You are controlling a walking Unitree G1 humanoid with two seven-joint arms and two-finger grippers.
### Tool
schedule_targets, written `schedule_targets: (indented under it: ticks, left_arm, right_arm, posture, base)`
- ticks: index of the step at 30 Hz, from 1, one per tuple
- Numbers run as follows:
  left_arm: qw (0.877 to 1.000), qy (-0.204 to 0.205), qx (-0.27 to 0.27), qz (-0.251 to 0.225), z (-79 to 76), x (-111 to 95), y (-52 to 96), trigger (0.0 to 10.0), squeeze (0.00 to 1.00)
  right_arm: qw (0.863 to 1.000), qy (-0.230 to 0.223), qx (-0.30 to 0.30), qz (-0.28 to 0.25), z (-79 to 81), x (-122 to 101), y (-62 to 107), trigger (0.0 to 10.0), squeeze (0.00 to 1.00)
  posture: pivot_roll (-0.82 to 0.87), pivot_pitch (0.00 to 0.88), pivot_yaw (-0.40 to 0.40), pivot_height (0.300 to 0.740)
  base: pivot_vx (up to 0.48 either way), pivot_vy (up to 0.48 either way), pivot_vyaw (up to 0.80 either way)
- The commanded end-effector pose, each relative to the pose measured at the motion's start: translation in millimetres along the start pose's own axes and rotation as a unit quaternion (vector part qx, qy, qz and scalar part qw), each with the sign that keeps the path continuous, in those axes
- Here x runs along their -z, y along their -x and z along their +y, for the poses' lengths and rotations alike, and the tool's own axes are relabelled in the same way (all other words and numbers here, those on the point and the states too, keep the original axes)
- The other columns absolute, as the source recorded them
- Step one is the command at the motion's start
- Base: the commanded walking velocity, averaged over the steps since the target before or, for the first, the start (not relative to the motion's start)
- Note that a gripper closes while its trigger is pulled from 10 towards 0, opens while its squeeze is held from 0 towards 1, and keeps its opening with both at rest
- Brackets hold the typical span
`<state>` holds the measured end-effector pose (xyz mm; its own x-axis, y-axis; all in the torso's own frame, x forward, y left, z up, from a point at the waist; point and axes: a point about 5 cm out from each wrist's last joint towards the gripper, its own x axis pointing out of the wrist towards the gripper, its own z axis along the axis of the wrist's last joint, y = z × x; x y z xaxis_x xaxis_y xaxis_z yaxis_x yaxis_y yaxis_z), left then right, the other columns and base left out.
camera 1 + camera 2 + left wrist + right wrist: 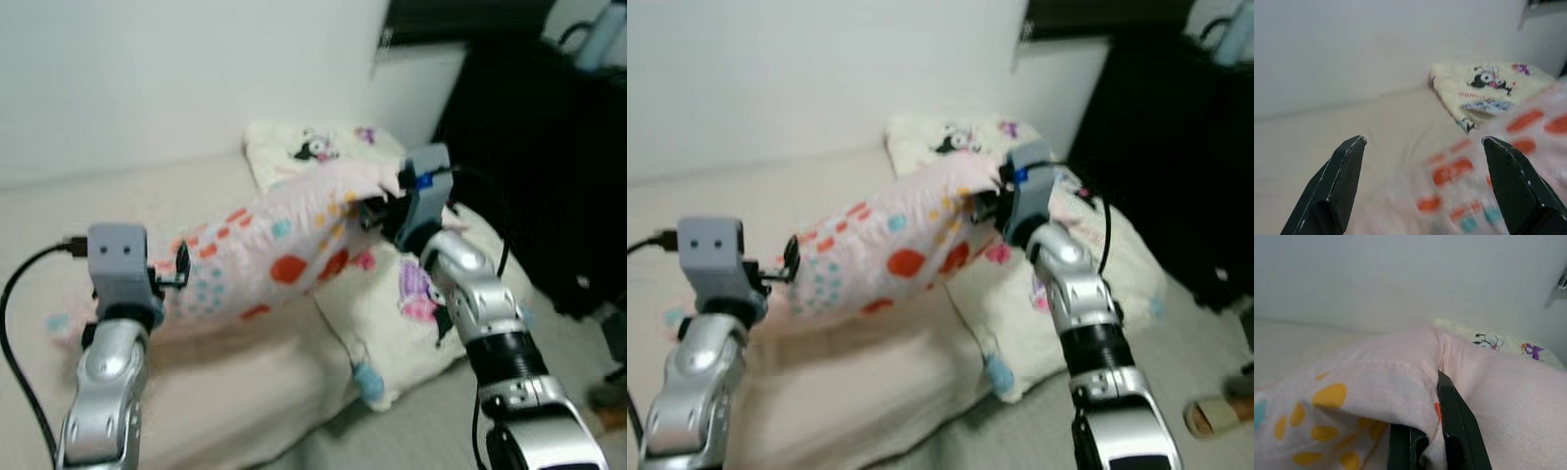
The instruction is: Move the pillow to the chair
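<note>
A pink pillow [274, 250] printed with red, yellow and teal shapes is raised at a slant above the bed [147, 196]. My right gripper [377, 211] is shut on the pillow's upper right part, and the right wrist view shows the fabric pinched between its fingers [1454, 426]. My left gripper [181, 266] is at the pillow's lower left end. In the left wrist view that gripper [1422, 181] stands open, with the pillow's cover [1508, 161] just beyond and between its fingers. Whether it touches the pillow is unclear.
A cream cartoon-print pillow [313, 147] lies by the wall at the head of the bed. It reaches to the bed's right edge under my right arm. Dark furniture [549, 147] stands on the right, and a slipper [1215, 416] lies on the floor.
</note>
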<state>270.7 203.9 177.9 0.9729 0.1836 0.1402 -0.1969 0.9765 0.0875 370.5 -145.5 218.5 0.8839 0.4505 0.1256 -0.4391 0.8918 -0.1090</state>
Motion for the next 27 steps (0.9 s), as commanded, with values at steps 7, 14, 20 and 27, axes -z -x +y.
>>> schedule_targets:
  ticks: [7, 14, 20, 27]
  left_arm:
    - [1.000, -0.008, -0.005, 0.023, 0.8, 14, 3.8, 10.0, 0.00]
    - [0.999, -0.016, -0.011, 0.030, 2.4, 19, 5.9, 10.0, 0.00]
    - [0.999, -0.033, -0.022, 0.035, 7.3, 23, 5.8, 10.0, 0.00]
    - [0.999, -0.032, -0.018, 0.040, 5.8, 26, 6.1, 10.0, 0.00]
  right_arm:
    - [0.999, 0.001, -0.010, -0.039, 4.2, -9, 0.7, 0.0, 0.00]
    - [0.997, -0.009, -0.056, -0.047, 21.5, -5, 2.4, 0.0, 0.00]
    - [0.993, -0.022, -0.090, -0.077, 33.6, -16, 0.8, 0.0, 0.00]
    - [0.989, -0.027, -0.110, -0.094, 39.1, -24, 0.4, 0.0, 0.00]
  posture:
    - [-0.03, 0.000, -0.067, 0.723]
    - [-0.03, 0.000, -0.065, 0.723]
    - [-0.03, 0.000, -0.065, 0.723]
    - [-0.03, 0.000, -0.067, 0.723]
  base:
    - [0.000, 0.000, 0.00]
    - [0.000, 0.000, 0.80]
    - [0.000, 0.000, 0.80]
    - [0.000, 0.000, 0.80]
